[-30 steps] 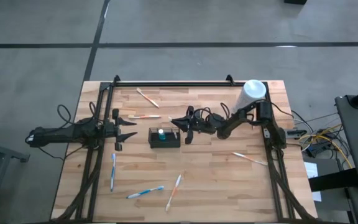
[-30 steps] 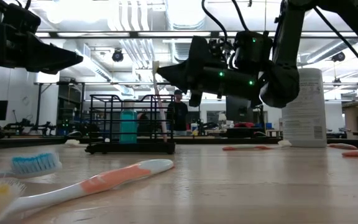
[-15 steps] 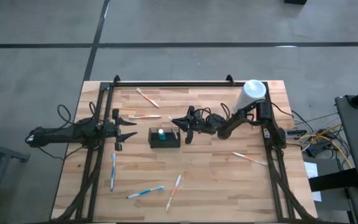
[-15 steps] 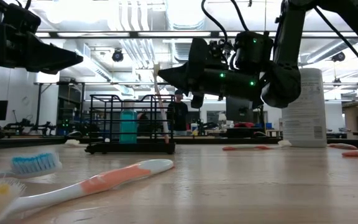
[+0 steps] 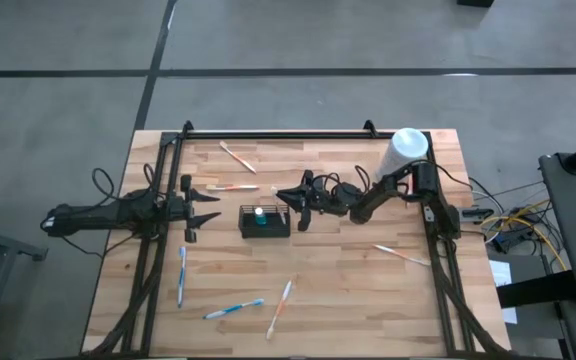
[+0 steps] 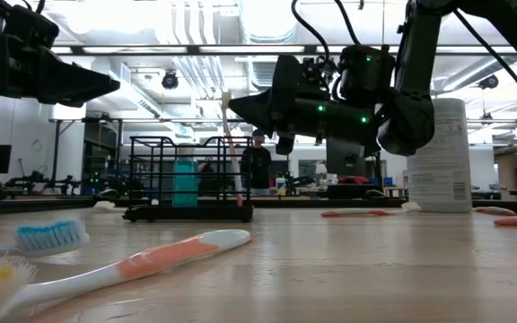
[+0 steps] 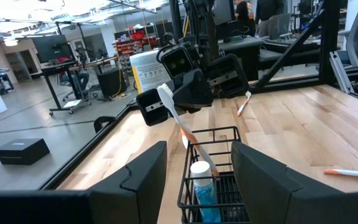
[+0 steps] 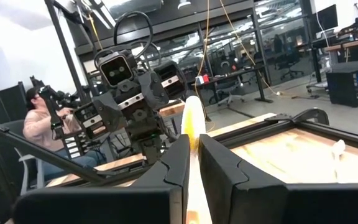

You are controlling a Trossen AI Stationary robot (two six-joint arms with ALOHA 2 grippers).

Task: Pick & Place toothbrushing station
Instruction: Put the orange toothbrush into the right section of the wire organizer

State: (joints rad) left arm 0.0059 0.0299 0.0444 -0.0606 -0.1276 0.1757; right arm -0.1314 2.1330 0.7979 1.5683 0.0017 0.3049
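While the high view showed only a dark right gripper (image 5: 290,198) poised at the right end of the black wire-mesh basket (image 5: 265,221), near the middle of the table (image 5: 348,290), the other views revealed what it carried. Its fingers were closed on a toothbrush (image 7: 185,129) — the low view caught the thin handle (image 6: 230,148) slanting down into the basket (image 6: 187,179), and the left wrist view showed white bristles above the jaws and an orange grip dipping among the wires (image 7: 211,165). From the right wrist view the pale handle (image 8: 194,149) ran up between the two dark fingers (image 8: 166,171), hiding the basket altogether.

A teal-and-white tube (image 5: 260,214) stood upright inside the basket, plainest in the left wrist view (image 7: 202,190).

The left gripper (image 5: 206,208) hung just off the basket's left end, its fingers (image 7: 135,180) about half open and holding nothing.

Loose toothbrushes lay scattered — one (image 5: 235,309) near the front edge, another (image 5: 402,254) toward the right edge. A white-topped canister (image 5: 406,146) stood at the far right corner.
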